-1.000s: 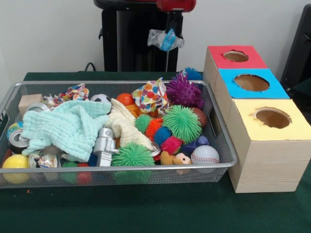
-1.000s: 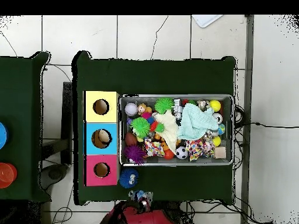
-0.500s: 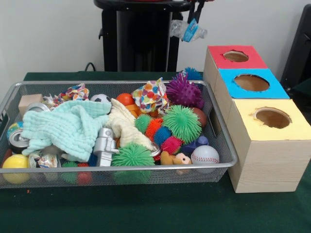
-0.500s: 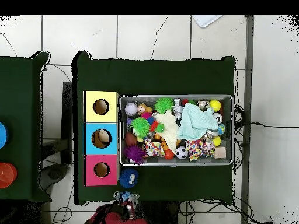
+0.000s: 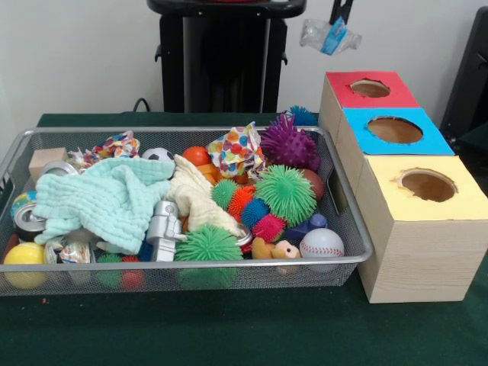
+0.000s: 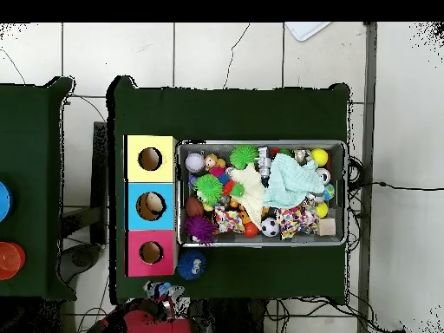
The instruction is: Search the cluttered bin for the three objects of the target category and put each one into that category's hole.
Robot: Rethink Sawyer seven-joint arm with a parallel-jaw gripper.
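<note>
My gripper (image 5: 340,11) hangs at the top edge, shut on a crumpled clear plastic bottle with a blue patch (image 5: 329,35). The bottle dangles in the air behind and a little left of the red-topped box's hole (image 5: 370,88). Seen from overhead, the bottle (image 6: 162,288) lies just past the table's edge, below the red box (image 6: 150,252). The wire bin (image 5: 191,264) holds spiky balls, a mint cloth (image 5: 107,200), a baseball (image 5: 321,243), cans and other clutter.
Three boxes stand in a row right of the bin, with the blue hole (image 5: 394,130) and yellow hole (image 5: 427,184) nearer the camera. A blue spiky ball (image 5: 303,116) sits on the table between the bin and the red box.
The gripper has carried the bottle steadily rightward in the front view, from behind the bin's middle to behind the red box. The bin's contents have not moved.
</note>
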